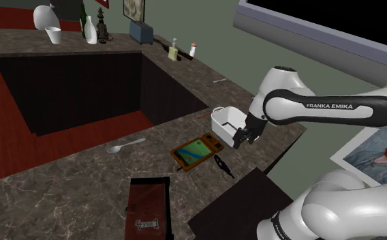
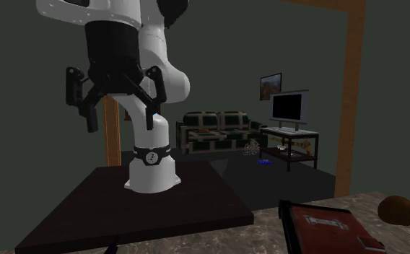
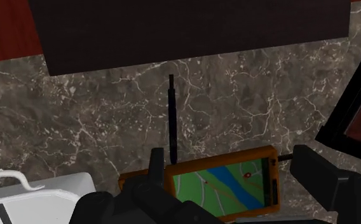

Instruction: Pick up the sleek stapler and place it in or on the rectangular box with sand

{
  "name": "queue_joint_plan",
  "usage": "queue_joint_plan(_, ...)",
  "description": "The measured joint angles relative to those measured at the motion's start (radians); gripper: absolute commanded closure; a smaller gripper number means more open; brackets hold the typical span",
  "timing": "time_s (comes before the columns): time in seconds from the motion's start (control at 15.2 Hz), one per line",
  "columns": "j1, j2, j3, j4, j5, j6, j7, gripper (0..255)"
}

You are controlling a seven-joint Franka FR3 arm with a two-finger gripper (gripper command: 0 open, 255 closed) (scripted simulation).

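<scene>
One black stapler (image 1: 221,166) beside orange GPS device

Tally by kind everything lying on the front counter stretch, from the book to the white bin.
Spoon: 1
Stapler: 1
Orange-rimmed GPS device: 1
White bin: 1
Dark red book: 1
Thin brown stick: 1
Total: 6

The dark marbled counter (image 1: 83,184) carries an orange-rimmed GPS device under the tool (image 1: 240,142), a white tub (image 1: 223,123) and slim black stapler (image 1: 222,166) near the tool, and a spoon (image 1: 124,146) and brown book (image 1: 148,204) farther off.
</scene>
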Motion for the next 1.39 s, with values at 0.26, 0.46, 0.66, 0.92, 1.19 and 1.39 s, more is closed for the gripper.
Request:
queue_joint_plan(0.26,-0.008,0.120,-0.022,-0.070,-0.016,0.200,-0.023,0)
queue_joint_plan(0.46,-0.007,0.238,-0.035,-0.094,-0.021,0.351,-0.037,0)
queue_joint_plan(0.66,-0.004,0.379,-0.054,-0.098,-0.017,0.504,-0.062,0)
queue_joint_plan(0.92,0.015,0.597,-0.076,-0.091,0.034,0.725,-0.121,0)
queue_joint_plan(1.19,0.023,0.708,-0.070,-0.071,0.102,0.819,-0.176,0)
queue_joint_plan(1.39,0.015,0.770,-0.047,-0.060,0.161,0.870,-0.219,0)
